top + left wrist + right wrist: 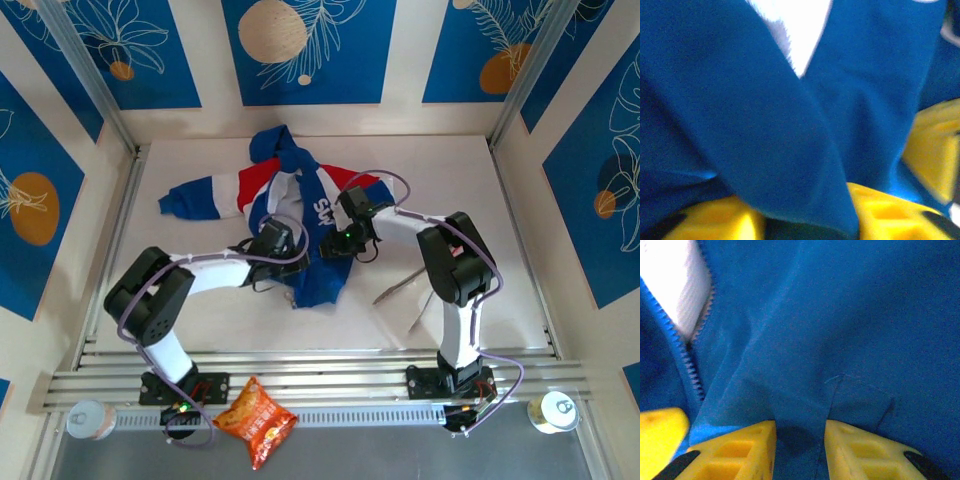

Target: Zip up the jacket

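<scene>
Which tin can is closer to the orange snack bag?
The can near the left arm's base: the snack bag lies close by it, while the other can sits past the right arm's base.

White arms point(205, 275) w/ black joints, lilac cables point(398, 182), yellow tool fingers point(735, 450) (green LED point(347, 237) lit)

The white table point(200, 300) carries the crumpled jacket point(320, 280).

Left hand point(274, 240) and right hand point(342, 240) are at the rumpled jacket point(318, 282)
</scene>
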`<action>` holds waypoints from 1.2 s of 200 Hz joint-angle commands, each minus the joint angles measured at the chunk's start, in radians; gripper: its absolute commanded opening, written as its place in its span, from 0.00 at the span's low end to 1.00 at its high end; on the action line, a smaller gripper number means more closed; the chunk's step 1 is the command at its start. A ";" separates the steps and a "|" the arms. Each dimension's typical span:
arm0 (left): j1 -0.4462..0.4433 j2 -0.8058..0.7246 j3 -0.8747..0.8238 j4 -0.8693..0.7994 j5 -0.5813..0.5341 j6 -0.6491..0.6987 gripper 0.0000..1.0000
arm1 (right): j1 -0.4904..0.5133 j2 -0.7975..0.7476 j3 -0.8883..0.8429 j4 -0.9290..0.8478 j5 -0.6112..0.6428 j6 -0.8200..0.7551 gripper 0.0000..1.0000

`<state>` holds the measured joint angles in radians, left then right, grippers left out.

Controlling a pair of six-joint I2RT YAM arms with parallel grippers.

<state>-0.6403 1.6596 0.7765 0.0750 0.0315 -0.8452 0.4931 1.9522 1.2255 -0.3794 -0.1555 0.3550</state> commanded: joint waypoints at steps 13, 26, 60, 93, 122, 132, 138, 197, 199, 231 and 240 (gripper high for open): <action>0.117 -0.209 -0.184 0.029 0.046 -0.015 0.06 | -0.066 -0.042 -0.064 -0.039 -0.011 0.024 0.32; 0.177 -0.294 -0.235 0.002 0.088 0.002 0.00 | -0.073 -0.049 -0.070 -0.041 -0.006 0.021 0.32; 0.265 -0.514 -0.286 -0.163 0.131 0.079 0.00 | -0.072 -0.054 -0.067 -0.046 0.008 0.021 0.32; 0.273 -0.660 -0.290 -0.277 0.135 0.103 0.00 | -0.035 -0.111 -0.041 -0.079 0.057 0.002 0.34; 0.272 -0.683 -0.308 -0.255 0.177 0.064 0.00 | 0.034 -0.176 0.011 -0.146 0.151 -0.054 0.43; 0.272 -0.674 -0.307 -0.247 0.191 0.054 0.00 | 0.060 -0.192 0.021 -0.157 0.179 -0.069 0.46; 0.272 -0.668 -0.304 -0.251 0.197 0.052 0.00 | 0.076 -0.197 0.028 -0.163 0.190 -0.078 0.48; 0.271 -0.667 -0.307 -0.272 0.201 0.041 0.00 | 0.212 -0.015 0.114 -0.212 0.164 -0.077 0.57; 0.271 -0.667 -0.305 -0.274 0.203 0.042 0.00 | 0.217 -0.009 0.112 -0.211 0.168 -0.076 0.57; 0.270 -0.664 -0.244 -0.399 0.213 0.105 0.00 | 0.237 0.061 0.109 -0.170 0.175 -0.049 0.41; 0.271 -0.663 -0.215 -0.446 0.213 0.125 0.00 | 0.236 0.053 0.108 -0.165 0.168 -0.043 0.31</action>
<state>-0.3752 0.9970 0.4862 -0.2359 0.2176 -0.7757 0.7300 1.9984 1.3357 -0.5304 0.0185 0.2939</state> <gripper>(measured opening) 0.062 0.395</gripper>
